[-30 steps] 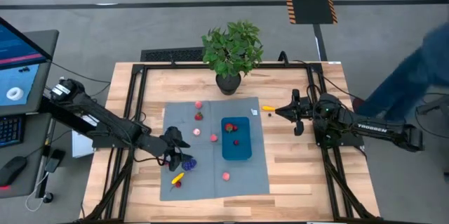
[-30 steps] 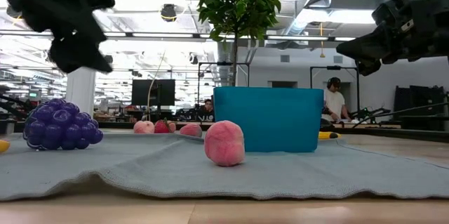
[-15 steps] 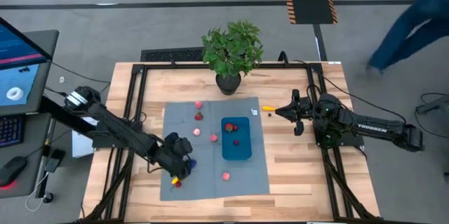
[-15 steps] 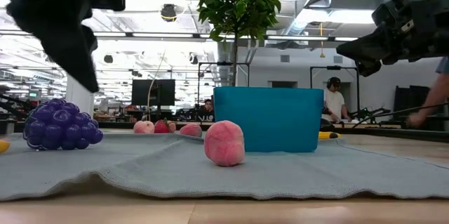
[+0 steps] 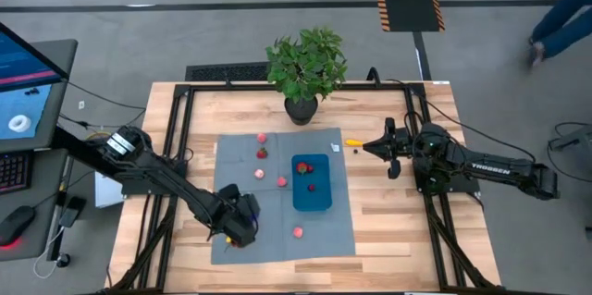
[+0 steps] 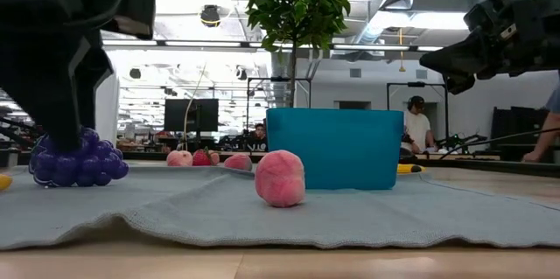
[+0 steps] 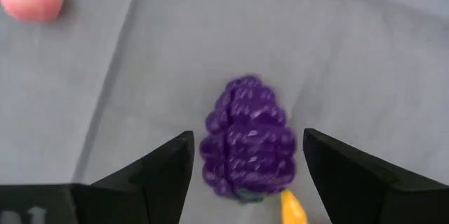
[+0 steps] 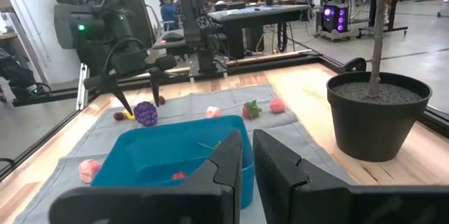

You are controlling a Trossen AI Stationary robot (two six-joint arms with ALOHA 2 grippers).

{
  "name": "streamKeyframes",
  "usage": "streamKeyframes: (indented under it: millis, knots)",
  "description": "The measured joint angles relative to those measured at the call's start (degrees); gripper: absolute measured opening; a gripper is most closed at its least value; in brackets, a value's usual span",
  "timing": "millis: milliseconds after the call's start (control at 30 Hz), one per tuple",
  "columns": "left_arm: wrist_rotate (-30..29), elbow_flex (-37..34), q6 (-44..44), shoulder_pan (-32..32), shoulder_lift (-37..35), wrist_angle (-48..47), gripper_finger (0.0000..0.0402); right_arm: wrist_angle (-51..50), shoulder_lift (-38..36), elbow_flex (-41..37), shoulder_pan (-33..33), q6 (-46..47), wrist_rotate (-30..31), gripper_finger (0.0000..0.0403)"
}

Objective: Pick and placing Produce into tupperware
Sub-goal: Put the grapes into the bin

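Observation:
The purple grape cluster (image 7: 245, 147) lies on the grey-blue mat, with a yellow piece (image 7: 295, 210) beside it. My left gripper (image 7: 249, 136) is open and lowered over the grapes near the mat's near-left corner (image 5: 239, 226), one finger on each side with a small gap to the cluster. In the low view the grapes (image 6: 83, 163) sit under its dark fingers. The blue tupperware (image 5: 312, 184) stands on the mat with red pieces inside. Pink and red pieces (image 5: 262, 153) lie around it. My right gripper (image 5: 367, 147) hangs shut, right of the mat.
A potted plant (image 5: 305, 68) stands at the table's far edge behind the mat. A small yellow piece (image 5: 352, 142) lies on bare wood between the mat and my right gripper. One pink piece (image 5: 298, 232) rests near the mat's near edge. A person passes beyond the table's far-right corner (image 5: 560, 18).
My left gripper has moved toward the table's near edge and slightly right, and come down over the grape cluster until its open fingers flank it. The grapes have stayed where they were. The person beyond the table has walked farther off.

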Motion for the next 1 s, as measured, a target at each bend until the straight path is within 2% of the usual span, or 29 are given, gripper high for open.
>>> streamKeyframes:
  millis: [767, 1000]
  knots:
    - [-0.3, -0.6, 3.0, 0.3, 0.0, -0.2, 0.0254, 0.0, 0.0, 0.0, 0.0, 0.3, 0.0, 0.006]
    - [1.6, -4.7, 2.8, 0.3, 0.0, 6.7, 0.0254, 0.0, 0.0, 0.0, 0.0, 0.3, 0.0, 0.006]
